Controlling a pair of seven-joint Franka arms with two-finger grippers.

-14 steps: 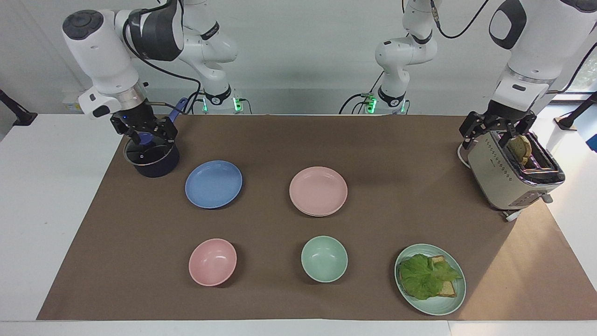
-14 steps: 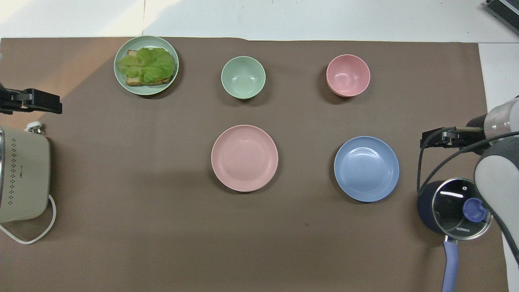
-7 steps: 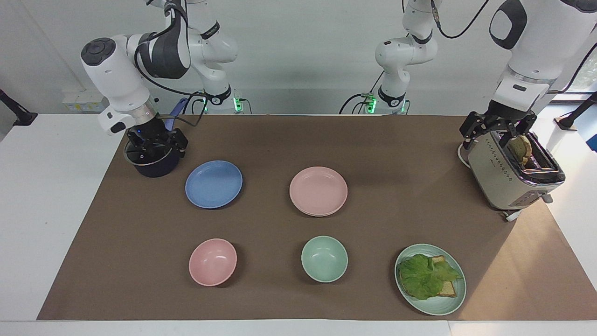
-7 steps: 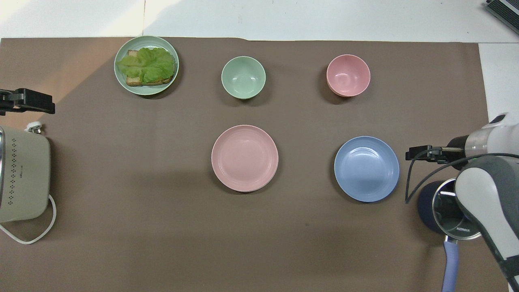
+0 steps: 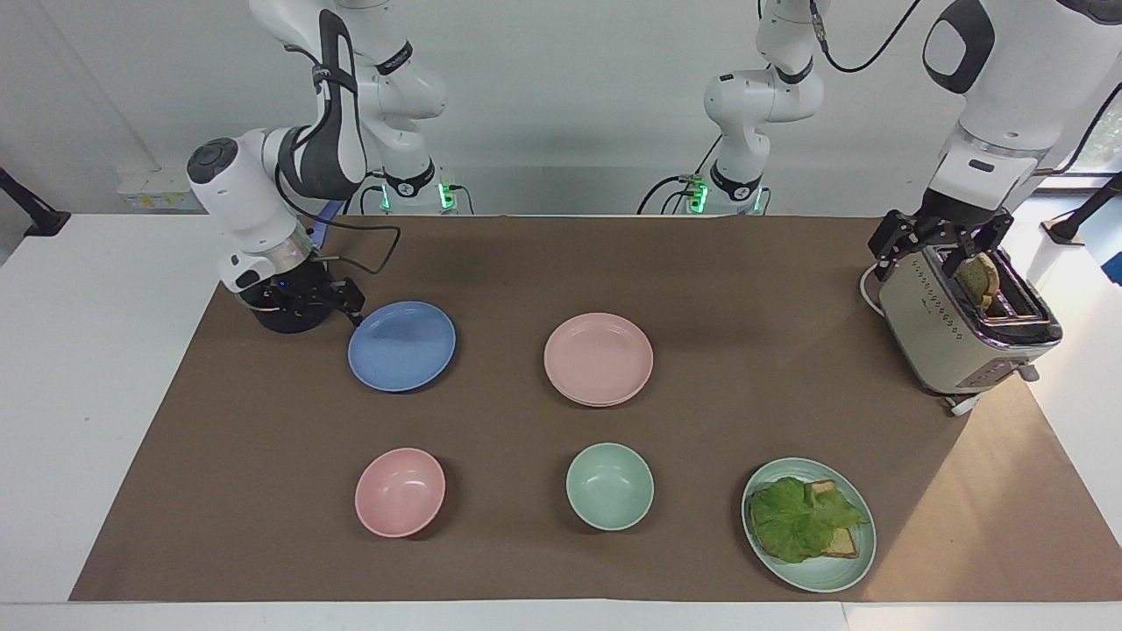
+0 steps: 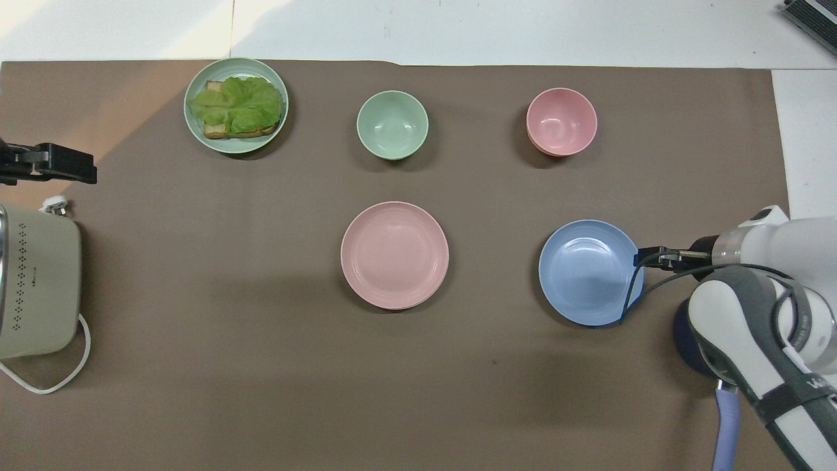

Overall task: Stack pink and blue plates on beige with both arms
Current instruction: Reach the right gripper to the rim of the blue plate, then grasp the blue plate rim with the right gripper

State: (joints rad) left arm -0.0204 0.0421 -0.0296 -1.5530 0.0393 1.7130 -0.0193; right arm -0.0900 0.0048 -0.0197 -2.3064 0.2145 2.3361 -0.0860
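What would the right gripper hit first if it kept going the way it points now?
The blue plate: the right gripper sits low at its rim, fingertips aimed across it. Whether it touches already is unclear.

White room, covered tabletop
A brown mat (image 5: 719,263) covers the white tabletop (image 5: 88,350); a plain white wall (image 5: 570,88) rises at its robot-side edge.

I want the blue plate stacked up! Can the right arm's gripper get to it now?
Probably yes. The right gripper is low at the blue plate's rim, at the edge toward the dark pot, with nothing between them. It has not gripped the plate yet.
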